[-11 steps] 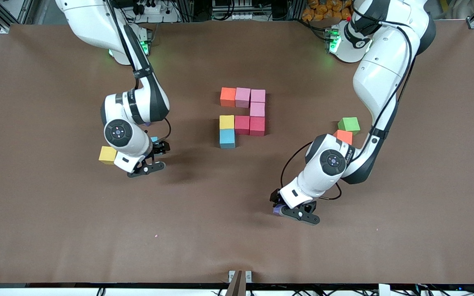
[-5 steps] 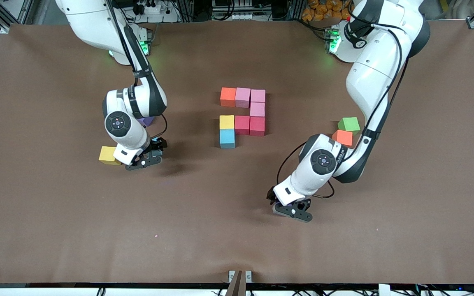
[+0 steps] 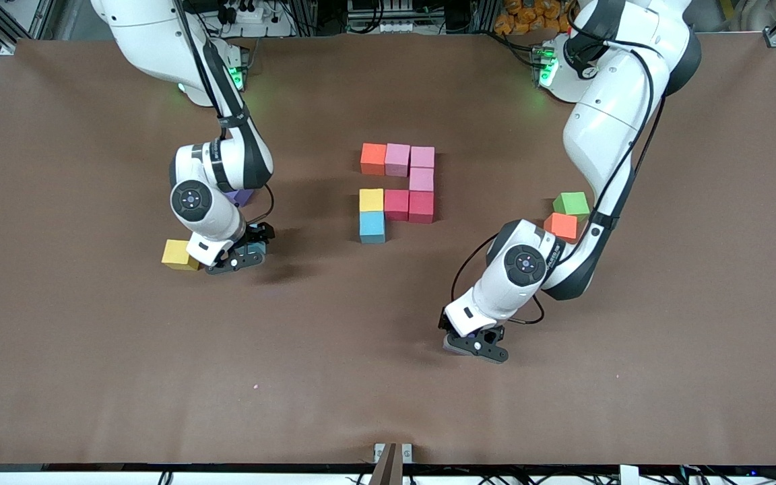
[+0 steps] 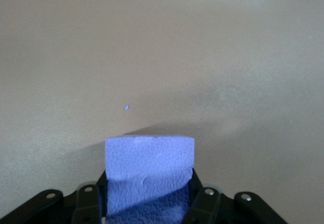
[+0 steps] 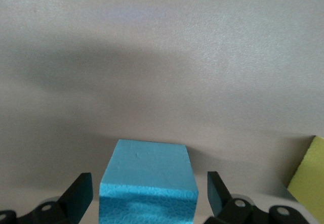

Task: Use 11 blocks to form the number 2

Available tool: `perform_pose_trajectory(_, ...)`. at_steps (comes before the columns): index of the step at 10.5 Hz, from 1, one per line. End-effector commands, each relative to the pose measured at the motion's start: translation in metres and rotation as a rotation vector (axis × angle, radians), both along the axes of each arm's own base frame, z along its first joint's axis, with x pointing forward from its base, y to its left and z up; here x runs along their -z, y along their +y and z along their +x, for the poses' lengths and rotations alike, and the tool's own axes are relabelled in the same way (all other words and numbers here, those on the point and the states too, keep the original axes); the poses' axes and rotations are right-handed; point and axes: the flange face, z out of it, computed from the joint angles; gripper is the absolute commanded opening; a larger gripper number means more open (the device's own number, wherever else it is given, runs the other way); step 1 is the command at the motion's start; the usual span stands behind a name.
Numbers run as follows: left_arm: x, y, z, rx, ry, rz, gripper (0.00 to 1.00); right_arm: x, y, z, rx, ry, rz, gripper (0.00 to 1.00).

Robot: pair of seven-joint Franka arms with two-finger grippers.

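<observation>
The partly built number 2 lies mid-table: orange [image 3: 372,158], two pink [image 3: 397,159] [image 3: 422,157], a third pink [image 3: 422,179], two red [image 3: 421,206] [image 3: 396,204], yellow [image 3: 371,200] and blue [image 3: 372,226] blocks. My right gripper [image 3: 245,254] is open and low around a loose blue block [image 5: 147,168], with gaps on both sides [image 5: 148,186]. My left gripper [image 3: 472,345] is shut on a purple block [image 4: 149,158], fingers flush against its sides [image 4: 149,196], low over bare table.
A loose yellow cube [image 3: 176,254] sits right beside the right gripper and also shows in the right wrist view [image 5: 309,178]. A purple cube [image 3: 240,197] lies partly under the right arm. An orange block [image 3: 563,225] and the green cube [image 3: 571,204] sit by the left arm.
The right gripper has come down around the blue block, toward the yellow cube. The left gripper has shifted a little toward the right arm's end and dropped lower and closed on the purple block.
</observation>
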Motion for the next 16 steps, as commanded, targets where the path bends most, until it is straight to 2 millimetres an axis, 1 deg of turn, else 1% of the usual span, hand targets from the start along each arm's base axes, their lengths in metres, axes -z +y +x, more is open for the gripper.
perform_pose_trajectory(1, -0.015, -0.021, -0.009, -0.13, 0.027, -0.041, 0.32, -0.008, -0.002, -0.01, 0.004, 0.002, 0.049, 1.0)
perform_pose_trajectory(2, -0.023, -0.036, -0.018, -0.198, 0.048, -0.052, 0.32, -0.007, -0.003, -0.011, 0.005, 0.003, 0.048, 1.0)
perform_pose_trajectory(4, -0.036, -0.057, -0.033, -0.332, 0.111, -0.053, 0.31, -0.007, -0.003, -0.011, 0.005, 0.005, 0.047, 1.0)
perform_pose_trajectory(6, -0.045, -0.076, -0.049, -0.393, 0.153, -0.039, 0.31, -0.006, -0.003, -0.011, 0.005, 0.006, 0.046, 1.0)
perform_pose_trajectory(8, -0.048, -0.105, -0.071, -0.449, 0.178, -0.038, 0.31, -0.006, -0.003, -0.011, 0.004, 0.006, 0.046, 1.0)
perform_pose_trajectory(9, -0.049, -0.125, -0.088, -0.477, 0.194, -0.037, 0.31, -0.006, -0.003, -0.011, 0.004, 0.006, 0.046, 1.0)
perform_pose_trajectory(10, -0.052, -0.142, -0.101, -0.497, 0.2, -0.04, 0.32, -0.006, -0.002, -0.012, 0.003, 0.006, 0.046, 1.0)
perform_pose_trajectory(11, -0.05, -0.157, -0.115, -0.503, 0.207, -0.038, 0.32, -0.006, -0.002, -0.012, 0.003, 0.006, 0.046, 1.0)
perform_pose_trajectory(12, -0.047, -0.163, -0.12, -0.516, 0.208, -0.036, 0.32, -0.007, -0.002, -0.012, 0.003, 0.005, 0.047, 1.0)
perform_pose_trajectory(13, -0.046, -0.173, -0.13, -0.497, 0.205, -0.029, 0.33, -0.006, -0.001, -0.012, 0.002, 0.006, 0.047, 1.0)
perform_pose_trajectory(14, -0.041, -0.179, -0.138, -0.483, 0.195, -0.011, 0.33, -0.007, -0.001, -0.012, 0.002, 0.005, 0.047, 1.0)
perform_pose_trajectory(15, -0.038, -0.183, -0.144, -0.464, 0.173, 0.012, 0.31, -0.006, -0.001, -0.012, 0.002, 0.006, 0.047, 1.0)
perform_pose_trajectory(16, -0.034, -0.185, -0.15, -0.449, 0.137, 0.041, 0.31, -0.007, -0.001, -0.012, 0.002, 0.005, 0.048, 1.0)
